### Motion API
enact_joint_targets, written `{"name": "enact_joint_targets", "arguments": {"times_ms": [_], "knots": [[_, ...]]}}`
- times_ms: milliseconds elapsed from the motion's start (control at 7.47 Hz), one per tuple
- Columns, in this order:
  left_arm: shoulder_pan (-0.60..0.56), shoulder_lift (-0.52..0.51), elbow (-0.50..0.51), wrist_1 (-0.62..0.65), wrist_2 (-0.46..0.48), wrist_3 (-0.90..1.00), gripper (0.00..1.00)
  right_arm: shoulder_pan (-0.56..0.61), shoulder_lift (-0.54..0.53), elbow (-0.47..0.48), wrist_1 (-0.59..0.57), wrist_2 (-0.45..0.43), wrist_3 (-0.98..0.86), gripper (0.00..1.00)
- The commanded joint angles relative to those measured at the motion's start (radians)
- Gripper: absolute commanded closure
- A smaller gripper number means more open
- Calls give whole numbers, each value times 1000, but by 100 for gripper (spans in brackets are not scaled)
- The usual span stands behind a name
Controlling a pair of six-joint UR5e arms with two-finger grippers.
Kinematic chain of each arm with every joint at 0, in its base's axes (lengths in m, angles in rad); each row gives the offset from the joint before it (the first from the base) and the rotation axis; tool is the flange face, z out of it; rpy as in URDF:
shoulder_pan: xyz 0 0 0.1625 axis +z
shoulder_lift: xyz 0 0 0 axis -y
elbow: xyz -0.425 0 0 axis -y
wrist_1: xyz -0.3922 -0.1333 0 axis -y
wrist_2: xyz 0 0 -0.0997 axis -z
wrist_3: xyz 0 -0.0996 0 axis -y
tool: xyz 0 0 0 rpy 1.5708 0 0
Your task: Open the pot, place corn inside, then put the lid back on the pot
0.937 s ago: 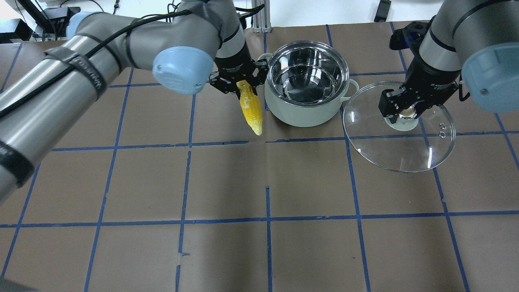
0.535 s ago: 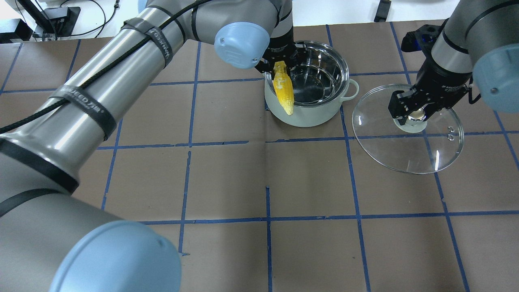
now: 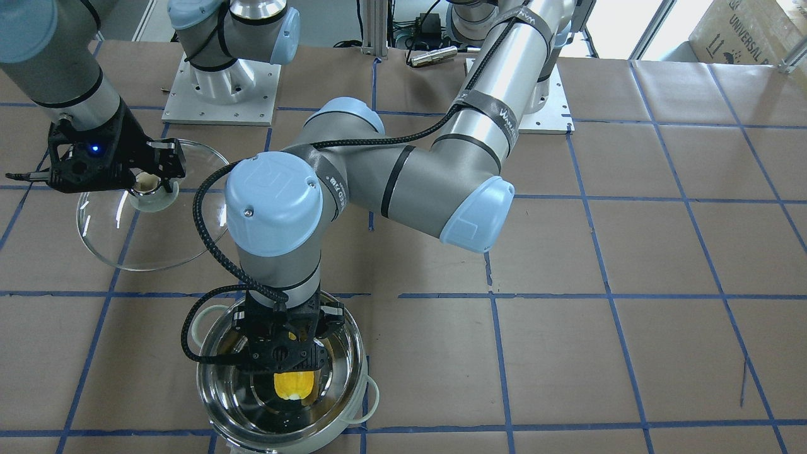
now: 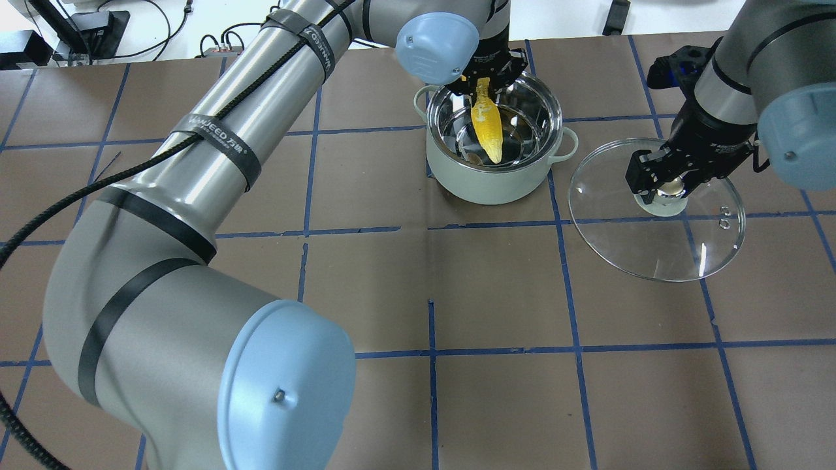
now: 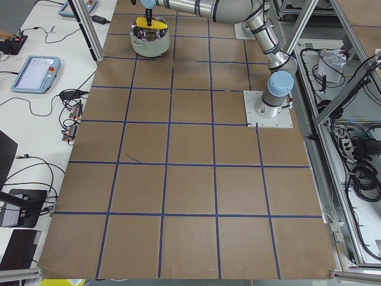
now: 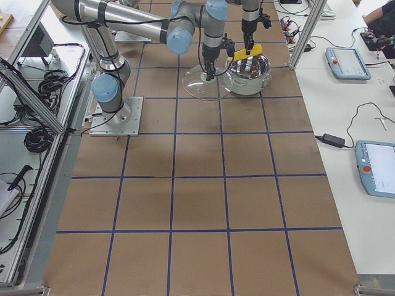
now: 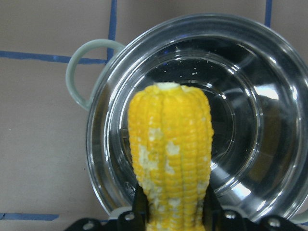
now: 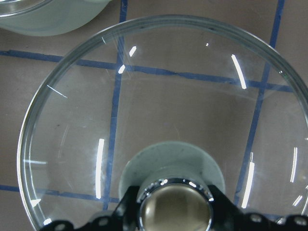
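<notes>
The open pot (image 4: 457,179) stands at the table's far middle, steel inside, pale green outside; it also shows in the front view (image 3: 217,397) and the left wrist view (image 7: 269,120). My left gripper (image 4: 484,81) is shut on the yellow corn (image 4: 487,127) and holds it above the pot's opening, blunt end toward the near rim. The corn fills the left wrist view (image 7: 171,154) and shows in the front view (image 3: 294,383). My right gripper (image 4: 667,185) is shut on the knob of the clear glass lid (image 4: 659,245), held right of the pot; the lid also shows in the right wrist view (image 8: 168,96).
The table (image 4: 424,391) is covered in brown paper with a blue tape grid. The pot's loop handles (image 4: 569,141) stick out to both sides. The two arm bases (image 3: 220,88) stand at the robot's side. Tablets and cables lie beyond the table edge (image 6: 345,61).
My left gripper has carried the corn from the pot's left side to above its opening. My right gripper has shifted the lid slightly right, still holding it.
</notes>
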Motion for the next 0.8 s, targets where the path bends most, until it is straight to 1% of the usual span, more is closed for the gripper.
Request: {"name": "enact_joint_targets", "arguments": {"times_ms": [0, 268, 402, 669], "knots": [[-2, -24, 30, -2, 28, 2, 1, -1, 1, 1, -1, 1, 0, 69], [4, -9, 21, -23, 26, 8, 0, -1, 1, 1, -3, 1, 0, 69], [4, 5, 11, -73, 28, 9, 0, -1, 1, 1, -3, 1, 0, 69], [19, 30, 6, -110, 29, 64, 0, -1, -1, 1, -3, 1, 0, 69]]}}
